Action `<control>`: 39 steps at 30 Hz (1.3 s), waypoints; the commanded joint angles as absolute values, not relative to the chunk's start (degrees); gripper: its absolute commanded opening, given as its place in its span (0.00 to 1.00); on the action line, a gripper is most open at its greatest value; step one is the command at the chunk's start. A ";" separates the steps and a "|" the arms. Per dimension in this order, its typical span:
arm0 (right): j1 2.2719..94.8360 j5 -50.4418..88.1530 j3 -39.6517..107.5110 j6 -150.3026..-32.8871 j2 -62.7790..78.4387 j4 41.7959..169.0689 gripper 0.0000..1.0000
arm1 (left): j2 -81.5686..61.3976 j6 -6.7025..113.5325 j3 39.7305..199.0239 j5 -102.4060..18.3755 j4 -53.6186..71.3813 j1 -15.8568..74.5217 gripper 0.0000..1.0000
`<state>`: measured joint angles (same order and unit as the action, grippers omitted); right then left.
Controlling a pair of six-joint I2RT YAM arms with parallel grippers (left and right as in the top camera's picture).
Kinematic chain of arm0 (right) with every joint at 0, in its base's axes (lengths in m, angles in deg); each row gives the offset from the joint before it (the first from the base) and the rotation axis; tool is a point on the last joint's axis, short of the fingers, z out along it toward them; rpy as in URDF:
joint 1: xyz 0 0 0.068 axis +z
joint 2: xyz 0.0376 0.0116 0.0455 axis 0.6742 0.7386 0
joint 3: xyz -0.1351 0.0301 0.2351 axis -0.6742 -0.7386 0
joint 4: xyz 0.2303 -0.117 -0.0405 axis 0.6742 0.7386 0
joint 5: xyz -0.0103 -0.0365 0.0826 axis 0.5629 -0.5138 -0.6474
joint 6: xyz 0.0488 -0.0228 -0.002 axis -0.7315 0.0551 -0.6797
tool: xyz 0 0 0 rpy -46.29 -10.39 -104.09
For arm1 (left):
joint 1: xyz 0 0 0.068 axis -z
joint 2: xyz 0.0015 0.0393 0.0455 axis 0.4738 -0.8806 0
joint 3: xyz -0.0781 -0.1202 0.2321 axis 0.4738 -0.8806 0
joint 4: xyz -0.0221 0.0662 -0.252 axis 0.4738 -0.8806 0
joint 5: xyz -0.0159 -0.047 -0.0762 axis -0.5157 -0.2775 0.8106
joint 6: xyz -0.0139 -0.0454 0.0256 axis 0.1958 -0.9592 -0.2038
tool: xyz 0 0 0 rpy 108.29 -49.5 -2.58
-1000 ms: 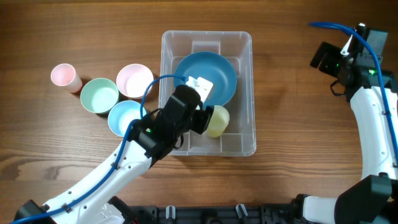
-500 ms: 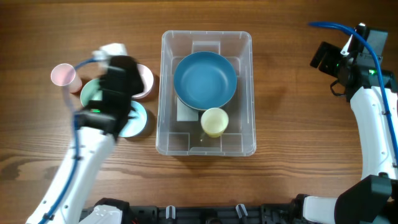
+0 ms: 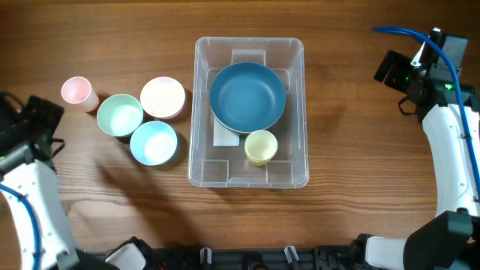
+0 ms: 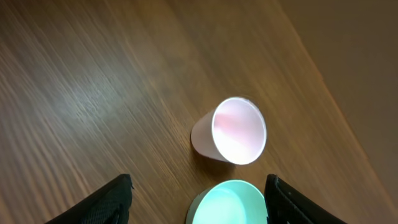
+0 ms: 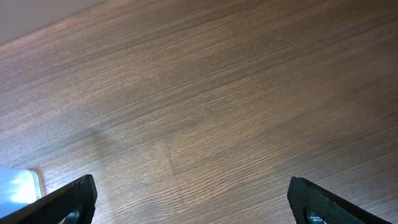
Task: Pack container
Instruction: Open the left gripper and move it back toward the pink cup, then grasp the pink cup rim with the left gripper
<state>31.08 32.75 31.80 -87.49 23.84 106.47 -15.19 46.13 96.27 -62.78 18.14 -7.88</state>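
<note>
- Overhead: container (image 3: 292, 161) sits mid-desk (image 3: 352, 172), its long axis running away from the robot, already holding a blue bowl (image 3: 247, 96) and a yellow cup (image 3: 260, 146).
- Pink cup (image 3: 76, 91), green bowl (image 3: 120, 114), pale bowl (image 3: 163, 97) and light blue bowl (image 3: 154, 142) wait just left of it.
- Left fingers (image 4: 118, 199) are spread and empty, with the green bowl low between them and the pink cup just ahead.
- Right fingers (image 5: 81, 193) are spread over bare desk, holding nothing.
- Left arm (image 3: 22, 172) is nearer the loose pieces; the container lies to its right, beyond them.

Clear glossy plastic container (image 3: 291, 159) — matt wood-grain table (image 3: 360, 165) (pink cup (image 4: 231, 132) smooth plastic).
</note>
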 commanded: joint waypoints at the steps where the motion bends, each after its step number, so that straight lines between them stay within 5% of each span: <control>1: 31.23 33.31 32.32 -87.31 23.53 106.36 1.00 | -22.42 45.21 97.04 -54.15 20.00 -8.69 0.70; 8: 31.23 33.31 32.32 -87.29 23.53 106.36 1.00 | -30.12 45.25 97.04 -47.57 28.10 -8.40 0.65; 28: 31.23 33.31 32.32 -87.29 23.53 106.36 1.00 | -30.51 45.64 97.04 -61.40 31.78 -2.57 0.57; 39: 31.23 33.31 32.32 -87.29 23.53 106.34 1.00 | -35.30 45.45 97.04 -61.40 33.11 -2.57 0.65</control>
<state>31.08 32.75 31.80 -87.49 23.84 106.49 -32.65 45.58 96.32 -60.86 32.21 -2.74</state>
